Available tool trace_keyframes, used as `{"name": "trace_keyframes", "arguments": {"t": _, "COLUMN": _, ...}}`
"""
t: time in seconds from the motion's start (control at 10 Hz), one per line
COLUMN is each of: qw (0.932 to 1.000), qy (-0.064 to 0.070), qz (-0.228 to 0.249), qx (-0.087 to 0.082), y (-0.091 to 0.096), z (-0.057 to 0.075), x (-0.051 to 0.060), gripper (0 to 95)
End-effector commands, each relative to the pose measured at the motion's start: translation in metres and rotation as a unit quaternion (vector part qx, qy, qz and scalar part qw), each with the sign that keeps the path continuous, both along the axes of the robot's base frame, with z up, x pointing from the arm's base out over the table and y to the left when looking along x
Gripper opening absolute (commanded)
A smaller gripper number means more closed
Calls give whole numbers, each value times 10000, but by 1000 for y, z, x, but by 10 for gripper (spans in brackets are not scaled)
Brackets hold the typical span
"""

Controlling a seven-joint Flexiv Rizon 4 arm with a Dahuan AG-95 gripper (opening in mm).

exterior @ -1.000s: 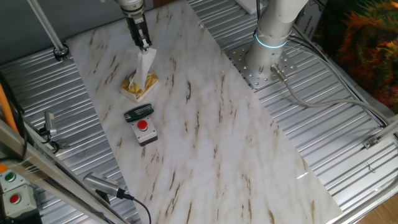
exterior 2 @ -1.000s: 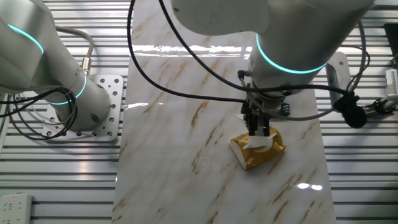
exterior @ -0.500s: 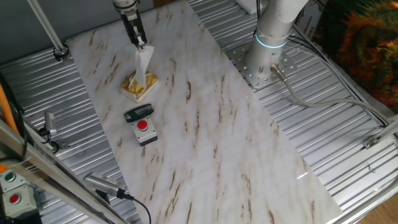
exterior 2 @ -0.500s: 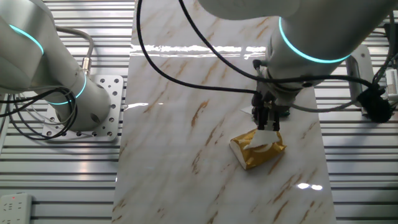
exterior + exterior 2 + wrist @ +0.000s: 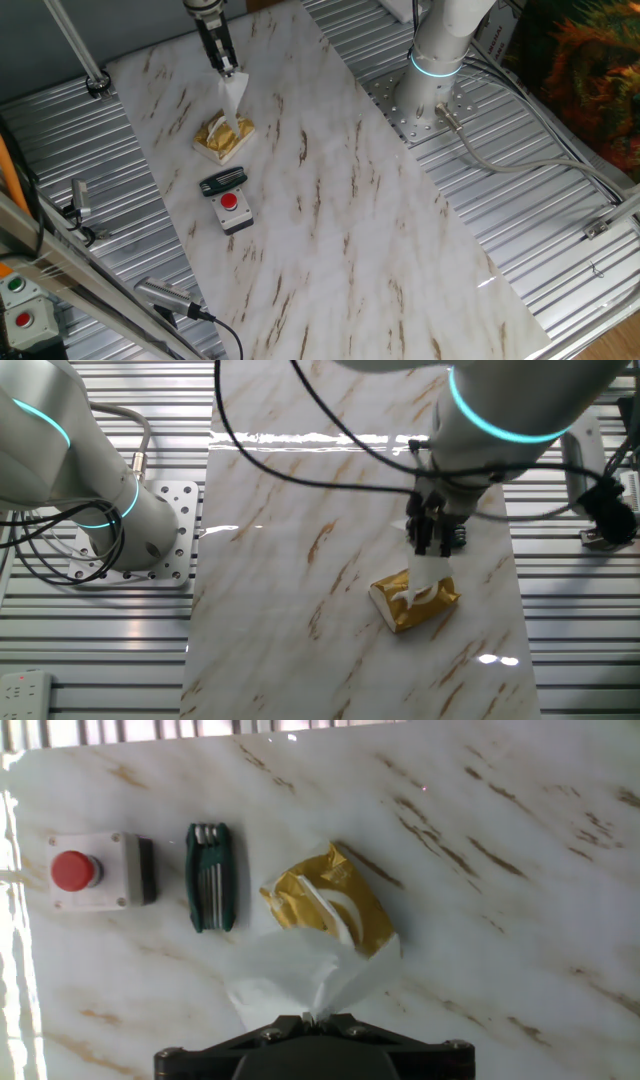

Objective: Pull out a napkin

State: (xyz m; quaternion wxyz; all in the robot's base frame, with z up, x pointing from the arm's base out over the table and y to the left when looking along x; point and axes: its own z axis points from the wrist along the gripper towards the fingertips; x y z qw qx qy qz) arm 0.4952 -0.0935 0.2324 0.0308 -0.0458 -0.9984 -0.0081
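Note:
The golden-yellow tissue packet (image 5: 223, 138) lies on the marble board; it also shows in the other fixed view (image 5: 415, 602) and the hand view (image 5: 330, 900). The white napkin (image 5: 234, 100) stretches up from the packet's slot, its lower end still in the slot (image 5: 427, 578) (image 5: 305, 975). My gripper (image 5: 228, 70) is shut on the napkin's top end, well above the packet (image 5: 432, 548) (image 5: 320, 1016).
A dark green hex-key set (image 5: 222, 182) (image 5: 208, 876) and a grey box with a red button (image 5: 233, 210) (image 5: 95, 870) lie on the board just in front of the packet. Ribbed metal table (image 5: 520, 220) surrounds the board; the arm's base (image 5: 432, 90) stands to the right.
My gripper has risen with the napkin, drawing more of it out of the packet. The packet has stayed in place.

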Motion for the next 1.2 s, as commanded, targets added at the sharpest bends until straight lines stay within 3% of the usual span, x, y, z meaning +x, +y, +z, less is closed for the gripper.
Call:
{"name": "trace_keyframes", "arguments": {"t": 0.1, "qw": 9999, "qy": -28, "qz": -109, "qx": -49, "y": 13, "z": -3, "x": 0, "gripper": 0}}
{"name": "trace_keyframes", "arguments": {"t": 0.7, "qw": 9991, "qy": -26, "qz": -409, "qx": -73, "y": 46, "z": -5, "x": 2, "gripper": 0}}
{"name": "trace_keyframes", "arguments": {"t": 1.2, "qw": 9984, "qy": -47, "qz": -558, "qx": -47, "y": 51, "z": -5, "x": 2, "gripper": 0}}
